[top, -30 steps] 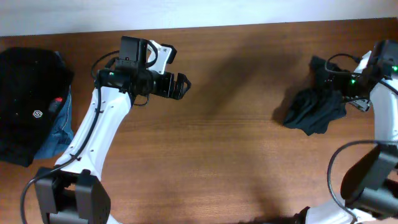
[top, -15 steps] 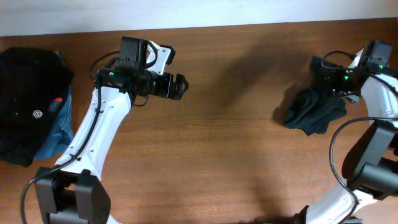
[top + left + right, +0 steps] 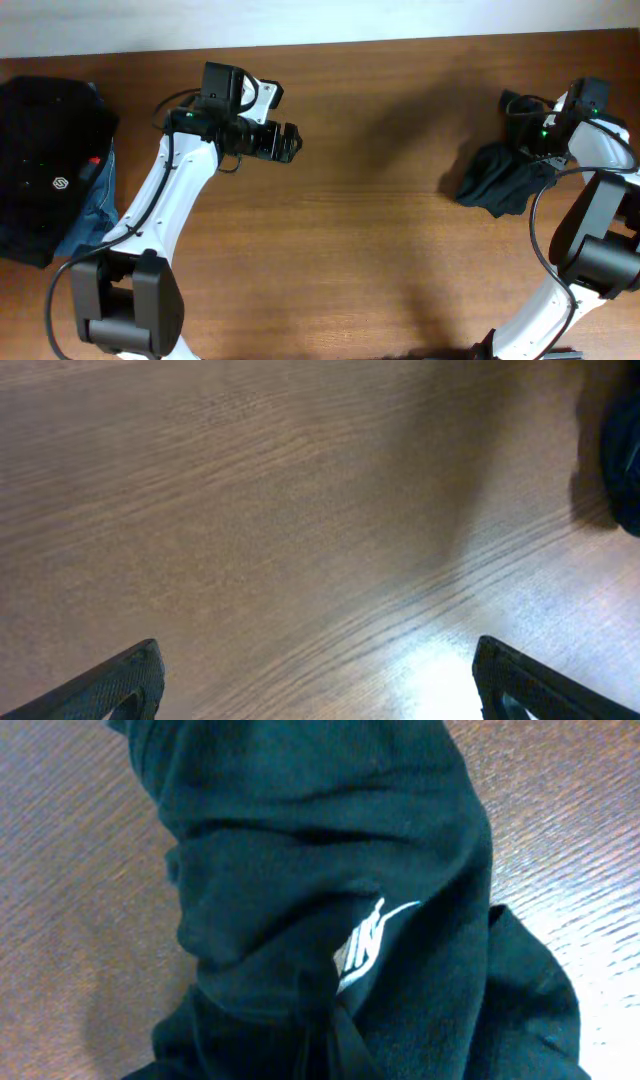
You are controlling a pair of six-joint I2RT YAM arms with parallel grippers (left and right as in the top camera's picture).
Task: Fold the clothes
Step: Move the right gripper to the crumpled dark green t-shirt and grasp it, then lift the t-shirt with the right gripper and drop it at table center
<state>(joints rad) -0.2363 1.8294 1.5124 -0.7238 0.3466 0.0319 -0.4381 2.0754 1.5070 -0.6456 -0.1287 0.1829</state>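
Crumpled black T-shirt [image 3: 505, 180] heap with a small white logo [image 3: 365, 940]

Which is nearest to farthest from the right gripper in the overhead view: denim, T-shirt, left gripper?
1. T-shirt, right side, under the right gripper.
2. Left gripper, left of centre.
3. Denim, far left.

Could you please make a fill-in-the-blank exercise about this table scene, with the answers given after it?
1. The crumpled black T-shirt lies on the ___ side of the table.
2. The left gripper hovers over bare wood with its jaws ___.
3. The logo printed on the T-shirt is ___.
4. The denim piece at the far left is ___.
Answers: right; open; white; blue.
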